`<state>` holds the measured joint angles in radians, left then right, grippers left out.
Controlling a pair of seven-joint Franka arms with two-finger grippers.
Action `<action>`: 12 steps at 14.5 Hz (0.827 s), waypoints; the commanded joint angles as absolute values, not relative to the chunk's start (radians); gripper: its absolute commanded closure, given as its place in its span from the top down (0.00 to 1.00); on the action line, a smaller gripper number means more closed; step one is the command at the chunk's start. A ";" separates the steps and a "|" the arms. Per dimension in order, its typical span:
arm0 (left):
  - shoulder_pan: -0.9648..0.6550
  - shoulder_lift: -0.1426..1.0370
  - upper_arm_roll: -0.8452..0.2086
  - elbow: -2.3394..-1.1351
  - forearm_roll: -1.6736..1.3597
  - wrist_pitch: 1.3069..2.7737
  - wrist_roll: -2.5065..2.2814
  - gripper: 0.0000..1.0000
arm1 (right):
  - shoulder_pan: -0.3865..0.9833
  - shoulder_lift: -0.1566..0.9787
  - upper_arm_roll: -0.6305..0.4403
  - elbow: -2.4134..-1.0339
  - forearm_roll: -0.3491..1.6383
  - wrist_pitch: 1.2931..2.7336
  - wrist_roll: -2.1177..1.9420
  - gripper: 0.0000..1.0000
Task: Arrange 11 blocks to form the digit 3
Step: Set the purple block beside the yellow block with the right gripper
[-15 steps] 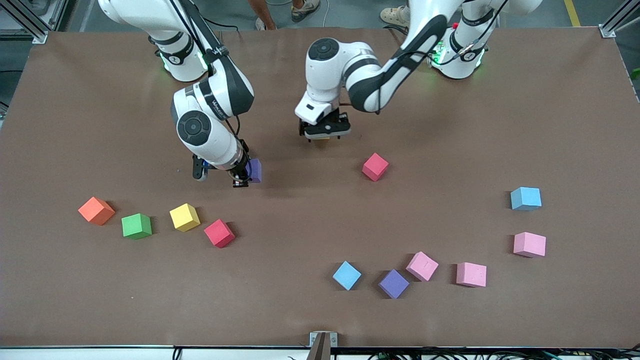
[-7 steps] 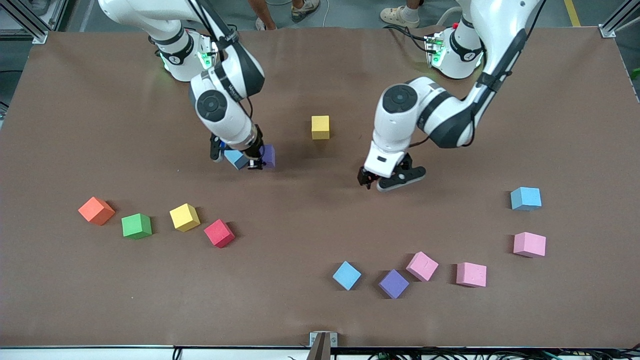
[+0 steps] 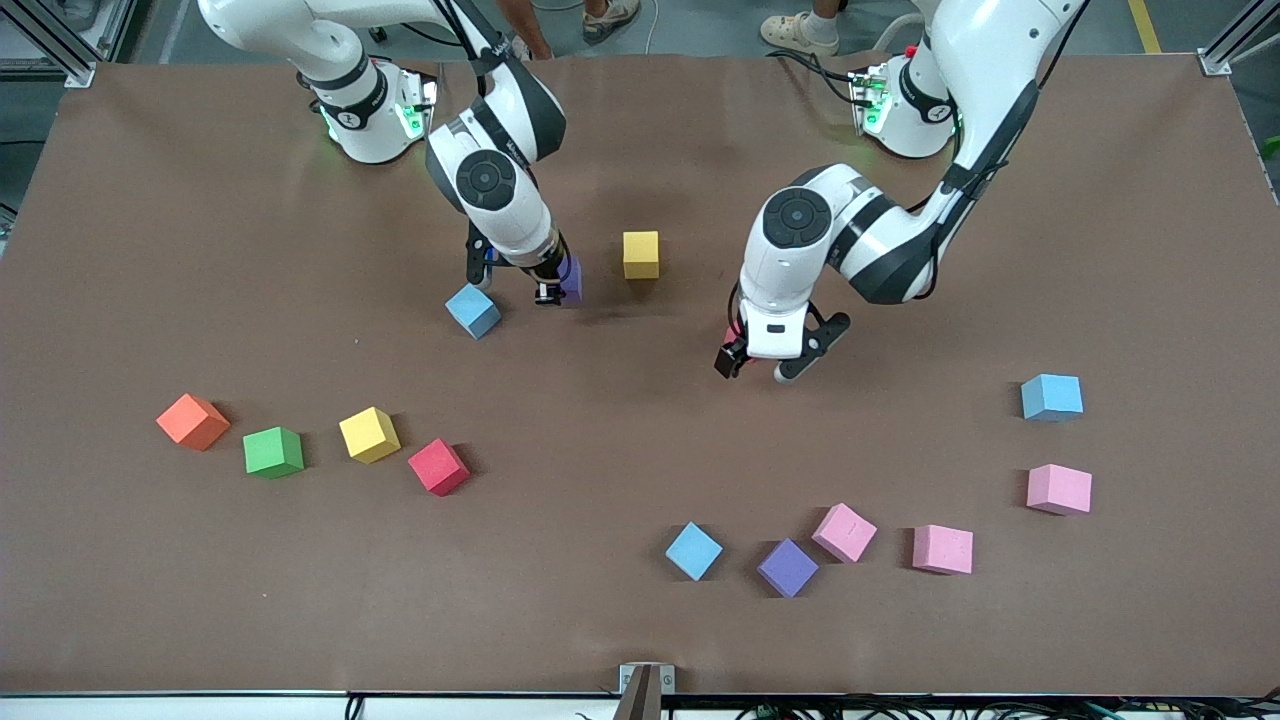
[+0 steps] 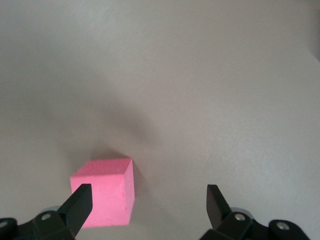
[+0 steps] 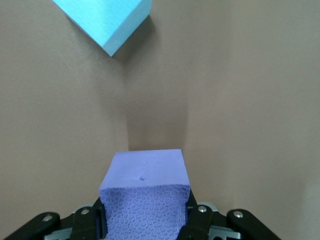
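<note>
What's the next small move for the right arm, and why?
Probably carry the purple block on toward the yellow block and set it down beside it. The right tool is shut on it, and the yellow block stands alone where the figure seems to start.

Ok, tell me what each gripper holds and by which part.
The right gripper clamps a purple block by two opposite side faces. The left gripper is open, holding nothing, over a red block.
</note>
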<state>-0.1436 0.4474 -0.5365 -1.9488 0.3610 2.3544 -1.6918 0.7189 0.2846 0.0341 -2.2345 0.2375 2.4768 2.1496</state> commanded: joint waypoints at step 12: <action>-0.163 0.523 -0.537 -2.020 0.364 2.342 -1.793 1.00 | 0.853 0.342 0.034 -2.244 0.337 2.594 2.221 0.00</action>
